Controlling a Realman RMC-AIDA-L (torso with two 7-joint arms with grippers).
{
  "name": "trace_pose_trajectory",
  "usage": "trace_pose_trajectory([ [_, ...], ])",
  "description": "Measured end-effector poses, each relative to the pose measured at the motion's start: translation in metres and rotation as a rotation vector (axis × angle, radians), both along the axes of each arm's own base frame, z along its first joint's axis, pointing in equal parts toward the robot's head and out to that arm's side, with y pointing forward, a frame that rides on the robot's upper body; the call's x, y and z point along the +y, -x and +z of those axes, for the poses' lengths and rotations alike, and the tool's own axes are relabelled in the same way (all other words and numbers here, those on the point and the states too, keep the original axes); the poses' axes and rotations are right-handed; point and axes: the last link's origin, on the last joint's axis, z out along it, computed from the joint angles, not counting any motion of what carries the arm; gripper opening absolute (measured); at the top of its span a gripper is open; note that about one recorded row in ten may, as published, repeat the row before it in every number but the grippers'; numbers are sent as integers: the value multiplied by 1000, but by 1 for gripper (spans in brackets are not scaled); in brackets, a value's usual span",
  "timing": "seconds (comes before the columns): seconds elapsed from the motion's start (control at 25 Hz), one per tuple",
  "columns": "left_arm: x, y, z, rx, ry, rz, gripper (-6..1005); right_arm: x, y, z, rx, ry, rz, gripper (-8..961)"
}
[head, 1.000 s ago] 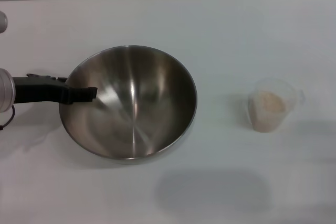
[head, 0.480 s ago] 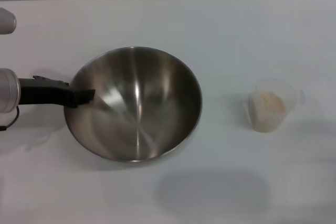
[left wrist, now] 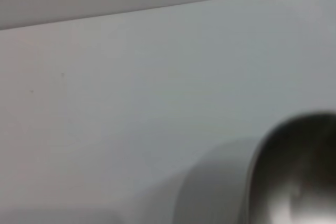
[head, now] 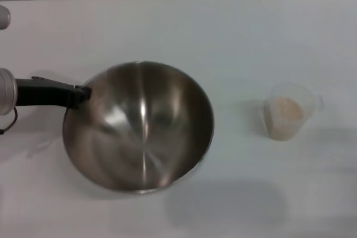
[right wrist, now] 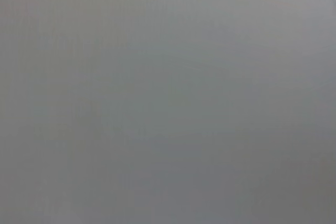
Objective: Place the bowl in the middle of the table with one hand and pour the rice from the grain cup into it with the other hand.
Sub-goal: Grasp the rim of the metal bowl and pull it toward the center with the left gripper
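Where it meets bowl (head: 139, 129) rim, left gripper (head: 82, 94) tips hidden.

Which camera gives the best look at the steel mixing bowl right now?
The head view: it shows the whole steel mixing bowl from above on the table, with the left gripper at its rim and the grain cup apart. The left wrist view catches only an edge of it. The right wrist view shows none.
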Motion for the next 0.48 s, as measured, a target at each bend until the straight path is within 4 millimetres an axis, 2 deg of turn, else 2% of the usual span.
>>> trace_pose_trajectory([
  [0.04,0,0,0,-5,2,4,72,0,0,0,0,0,1,816],
  [0.48,6,-10,6,-99,46,52,42,0,2,0,-2,-5,10,816],
])
